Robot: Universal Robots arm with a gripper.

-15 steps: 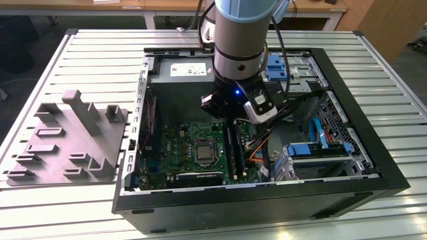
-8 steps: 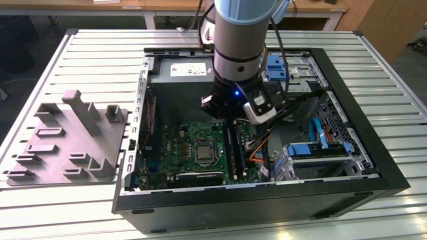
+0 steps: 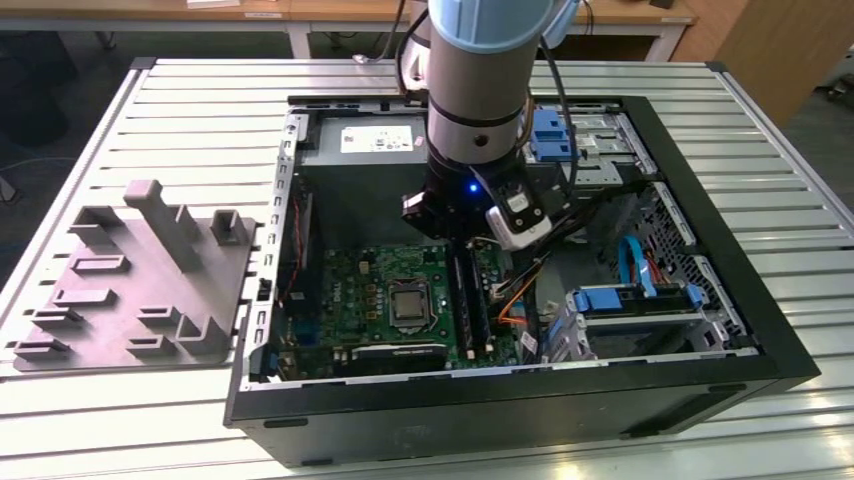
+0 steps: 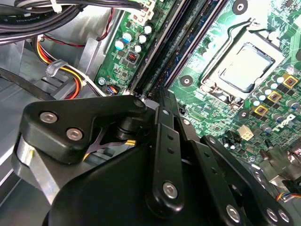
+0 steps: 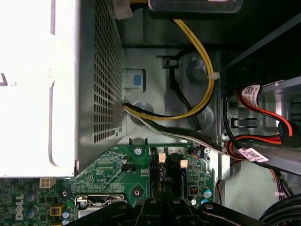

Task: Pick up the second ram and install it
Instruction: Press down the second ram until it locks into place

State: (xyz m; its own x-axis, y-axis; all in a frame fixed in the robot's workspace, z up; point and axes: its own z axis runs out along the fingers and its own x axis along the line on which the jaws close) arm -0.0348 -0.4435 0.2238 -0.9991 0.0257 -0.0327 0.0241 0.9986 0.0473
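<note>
While inside the open computer case (image 3: 507,410), hand (image 3: 462,243) above motherboard memory slots (image 3: 470,300).

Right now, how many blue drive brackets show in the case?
2: one blue bracket beside the arm, another at the exterior view's right. The arm may hide more.

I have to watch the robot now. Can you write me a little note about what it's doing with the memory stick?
Gripper: down inside the computer case, right above the long black slots on the green board. I can't tell what it holds.
Memory stick: I can't tell it apart from the slots, so held or plugged in is unclear.
Done: the arm is at the slots, away from the grey holder block on the exterior view's left.
Left: check that the stick sits fully in its slot.
</note>
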